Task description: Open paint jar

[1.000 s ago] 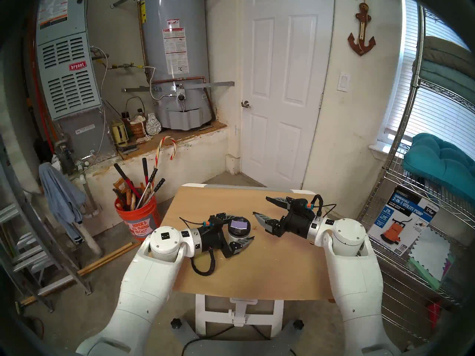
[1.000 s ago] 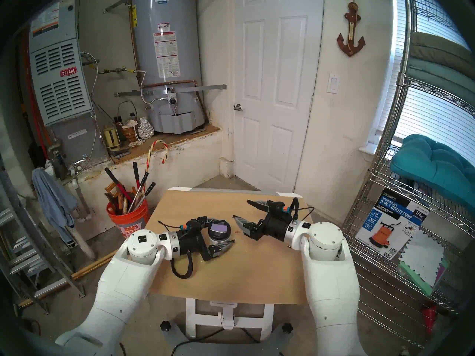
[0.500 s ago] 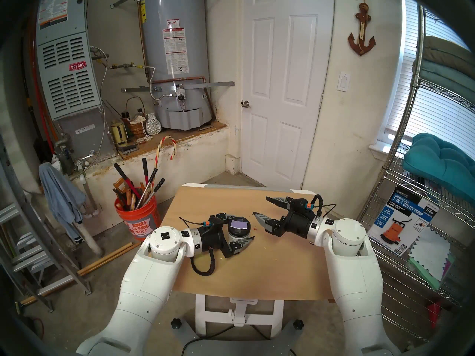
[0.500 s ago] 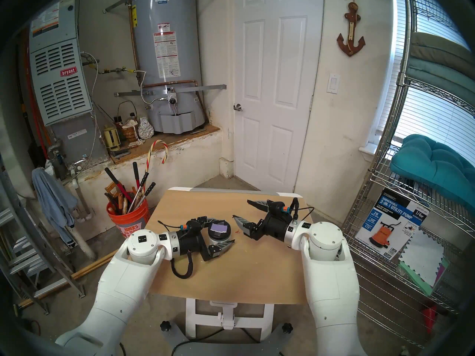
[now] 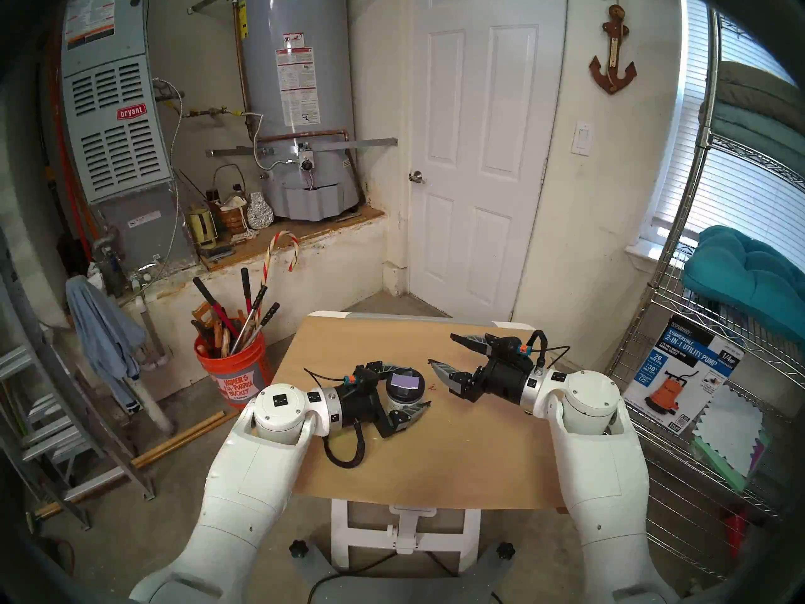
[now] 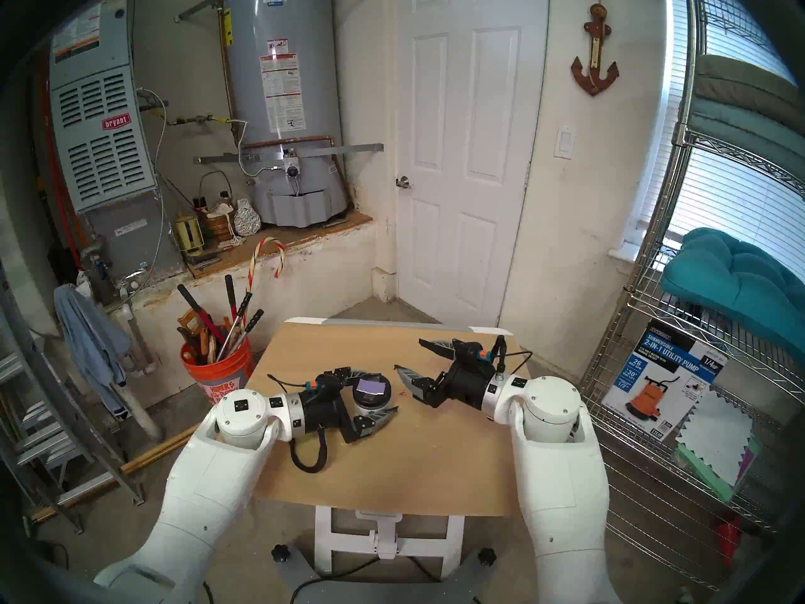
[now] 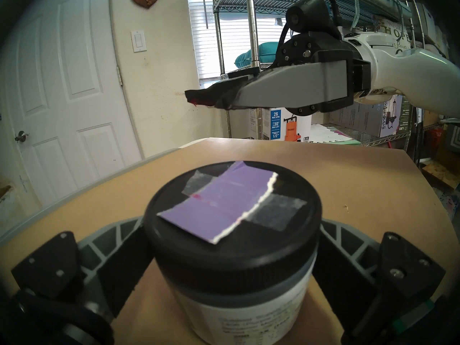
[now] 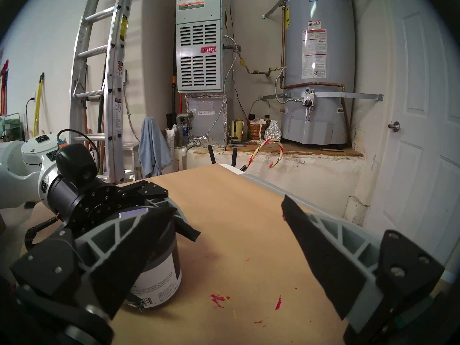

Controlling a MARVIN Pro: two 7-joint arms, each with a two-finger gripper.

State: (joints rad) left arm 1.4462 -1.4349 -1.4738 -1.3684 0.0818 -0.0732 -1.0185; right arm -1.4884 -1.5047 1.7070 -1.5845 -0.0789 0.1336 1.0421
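While my left fingers (image 7: 119, 259) are bracing the paint jar (image 5: 405, 393), I'm lining up the right gripper (image 5: 440, 349) for the lid.

Left gripper (image 5: 403, 389) is clamping the jar's body from both sides, pads sitting just under the black lid (image 7: 232, 212), jar upright on the table (image 5: 435, 459) left of centre. Right fingers are spread wide, empty, hanging level beside the jar and above lid height, not touching. I'm judging the good move as: dropping over the lid rim, centring so both pads bite the ribbed edge and not the taped lilac swatch (image 7: 219, 202), squeezing firmly, then twisting while the left is resisting. Off-centre contact risks tilting the jar.
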